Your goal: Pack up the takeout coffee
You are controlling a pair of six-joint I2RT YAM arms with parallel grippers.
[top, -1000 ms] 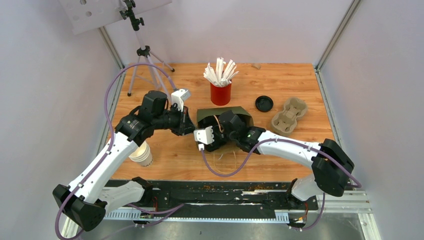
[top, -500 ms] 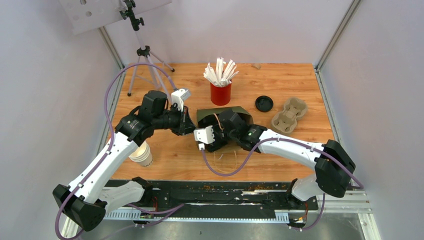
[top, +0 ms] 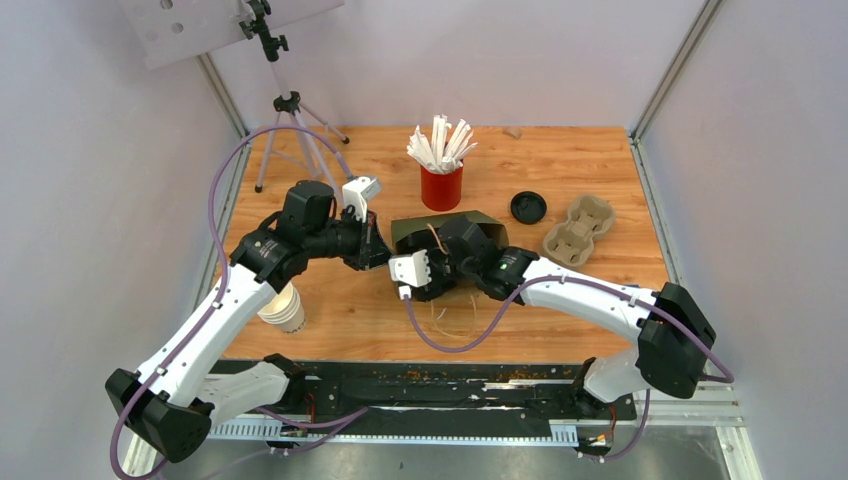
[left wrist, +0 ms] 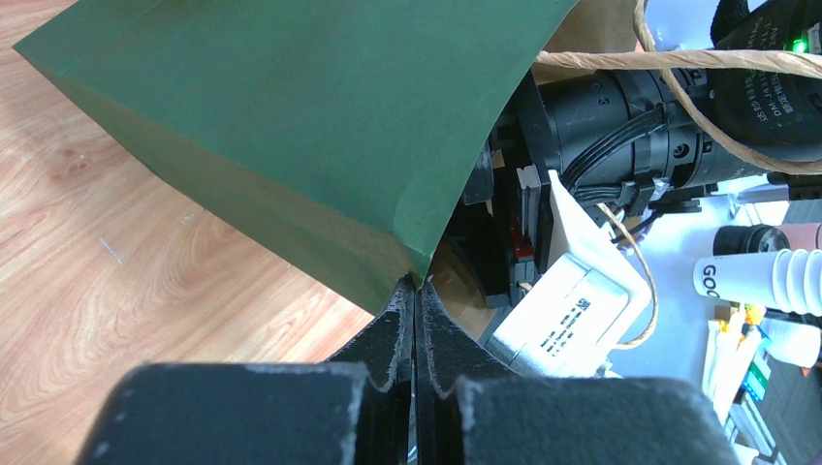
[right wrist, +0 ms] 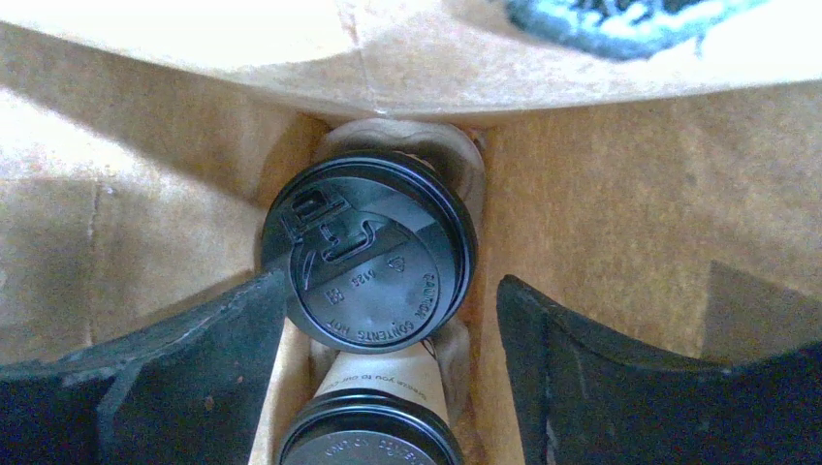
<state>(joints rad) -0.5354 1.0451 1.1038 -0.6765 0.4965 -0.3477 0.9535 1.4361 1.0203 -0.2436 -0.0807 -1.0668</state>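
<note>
Left gripper [left wrist: 415, 291]: jaws closed flat on the lip of the green paper bag [left wrist: 291, 126], pinching one wall at a corner of the mouth. My reading is that this grip props the mouth open and anchors the bag so it cannot slide while your other arm works inside. Right gripper [right wrist: 393, 286]: deep in the bag, jaws spread wide, gripping nothing. One finger [right wrist: 194, 358] lies just beside the black lid; the other stands apart from it, with brown bag wall showing between. Takeout coffee [right wrist: 368, 252]: inside the bag at its far end, seated in a pulp tray [right wrist: 463, 160]. A second lidded cup [right wrist: 368, 441] sits next to it in the same tray, nearer the camera. The tray likely keeps both cups from rolling. Placement looks done. For your retreat, watch the twine handle [left wrist: 679, 58] draped across the right arm at the mouth. A spare lid [top: 528, 207] and an empty cup carrier [top: 578, 230] lie outside on the table [top: 600, 300].
</note>
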